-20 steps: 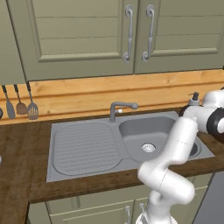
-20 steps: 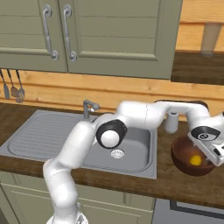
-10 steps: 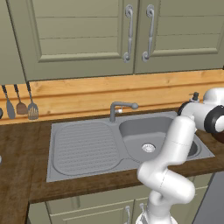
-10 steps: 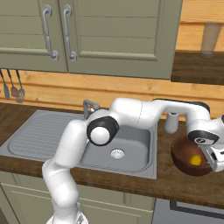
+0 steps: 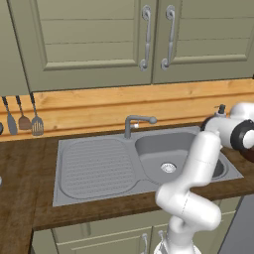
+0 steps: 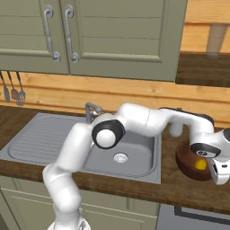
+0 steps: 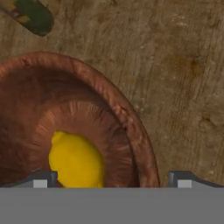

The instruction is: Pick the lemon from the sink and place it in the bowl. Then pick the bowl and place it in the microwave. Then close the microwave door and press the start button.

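Hand view looks straight down on the bowl (image 7: 131, 127), whose reddish-brown rim curves from 9 o'clock up over 12 and down to 5 o'clock of the picture. Inside it lies the lemon (image 7: 76, 161), at about 7 o'clock, resting on the bowl's floor. My gripper (image 7: 111, 180) hangs spread wide and holds nothing: one fingertip (image 7: 41, 179) sits at the lower left over the bowl's inside, just beside the lemon, the other at the lower right outside the rim, so the rim runs between them. Whether a tip touches the wood I cannot tell. Brown counter (image 7: 183, 65) takes up the 1 to 4 o'clock part, and a dark green object (image 7: 33, 15) lies on it at 11 o'clock, apart from the bowl.

From the right base view, the bowl (image 6: 186, 159) stands on the counter (image 6: 179, 191) at 3 o'clock of the sink (image 6: 130, 148), near its edge, with the lemon (image 6: 201, 164) showing yellow inside. My hand (image 6: 214, 157) sits over the bowl's right side. A pale bottle (image 6: 175, 129) stands behind the bowl, at its 11 o'clock.

From the left base view, the faucet (image 5: 136, 123) rises at the basin's back edge, the drainboard (image 5: 96, 166) lies at 9 o'clock of the basin, and utensils (image 5: 24, 119) hang on the wall at far left
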